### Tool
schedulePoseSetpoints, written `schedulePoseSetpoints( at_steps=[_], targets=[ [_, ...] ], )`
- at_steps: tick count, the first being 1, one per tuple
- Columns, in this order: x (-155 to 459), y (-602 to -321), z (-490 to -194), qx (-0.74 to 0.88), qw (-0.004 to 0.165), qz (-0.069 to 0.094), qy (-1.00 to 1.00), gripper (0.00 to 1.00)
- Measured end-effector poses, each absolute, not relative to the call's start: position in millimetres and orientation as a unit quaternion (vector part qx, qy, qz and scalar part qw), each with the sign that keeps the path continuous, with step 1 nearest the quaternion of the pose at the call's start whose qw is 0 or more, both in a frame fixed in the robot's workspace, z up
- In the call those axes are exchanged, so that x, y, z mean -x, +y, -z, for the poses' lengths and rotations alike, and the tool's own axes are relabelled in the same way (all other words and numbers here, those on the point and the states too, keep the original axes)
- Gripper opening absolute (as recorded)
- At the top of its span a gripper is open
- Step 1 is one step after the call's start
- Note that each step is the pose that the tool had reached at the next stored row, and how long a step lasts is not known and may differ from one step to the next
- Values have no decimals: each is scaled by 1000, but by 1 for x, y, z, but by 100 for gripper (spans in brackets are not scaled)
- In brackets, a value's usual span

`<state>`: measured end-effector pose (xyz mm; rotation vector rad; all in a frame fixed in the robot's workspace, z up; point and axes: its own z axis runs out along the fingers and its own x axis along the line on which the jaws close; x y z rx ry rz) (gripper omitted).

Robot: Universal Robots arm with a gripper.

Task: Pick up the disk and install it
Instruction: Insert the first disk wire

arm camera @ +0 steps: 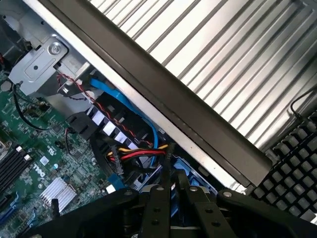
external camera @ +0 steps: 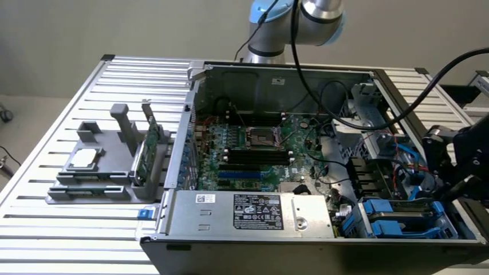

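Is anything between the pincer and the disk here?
Nothing visible. The pincer hangs just above the disk, which sits in its blue carrier at the case's corner; the coloured cables lie beside its fingers, not under them.

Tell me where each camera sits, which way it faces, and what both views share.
Exterior view: off the arm, above the table, looking down into the open computer case; arm at the back, gripper at its right.
Wrist view: on the wrist, looking past the gripper at the case wall and cables.
Shared: motherboard, blue disk carrier.
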<state>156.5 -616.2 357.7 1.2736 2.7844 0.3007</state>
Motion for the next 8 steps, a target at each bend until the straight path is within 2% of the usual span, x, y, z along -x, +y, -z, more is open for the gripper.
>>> schedulePoseSetpoints(
  at_steps=[3, 5, 7, 8],
  targets=[
    [-157, -617, -356, -419, 28, -96, 902, 19],
    [-156, -617, -355, -422, 24, -95, 901, 27],
    [-156, -617, -355, -426, 21, -94, 900, 27],
    [-156, -617, -355, -427, 19, -95, 899, 33]
  ],
)
